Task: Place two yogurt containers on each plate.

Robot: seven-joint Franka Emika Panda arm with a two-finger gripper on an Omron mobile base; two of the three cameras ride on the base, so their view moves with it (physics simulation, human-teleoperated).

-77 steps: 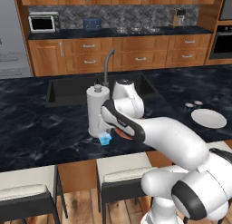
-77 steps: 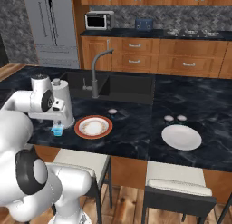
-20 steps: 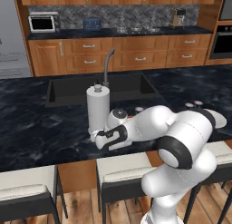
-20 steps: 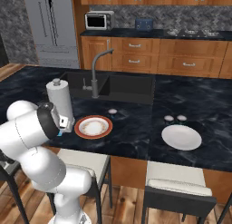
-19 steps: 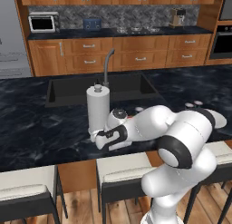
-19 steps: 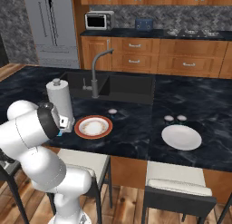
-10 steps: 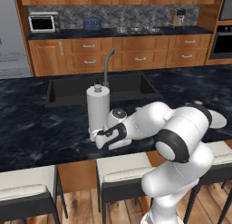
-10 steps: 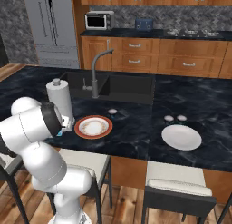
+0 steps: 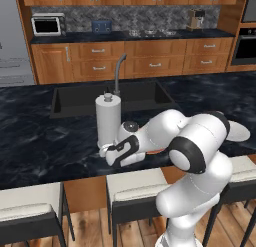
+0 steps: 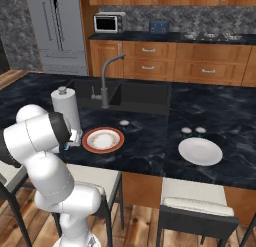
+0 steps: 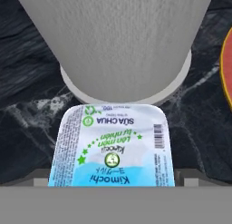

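One light blue yogurt cup [image 11: 112, 146] sits on the dark counter [image 11: 27, 82] against the paper-towel roll [image 11: 113, 41], apparently between the gripper's [image 9: 116, 155] wide-open jaws, so close squarely on its sides without nudging the roll, then lift straight up.

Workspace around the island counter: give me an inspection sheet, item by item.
Surface: black marble island counter with sink.
Job's things: light blue yogurt cup right in front of the tool, beside the paper-towel roll; three whitish cups on the counter; orange-rimmed plate and white plate both bare.
Clutter: paper-towel roll.
Grippers: tool open, low at the cup.
Cables: nothing seen.
Surroundings: microwave, refrigerator, stools.
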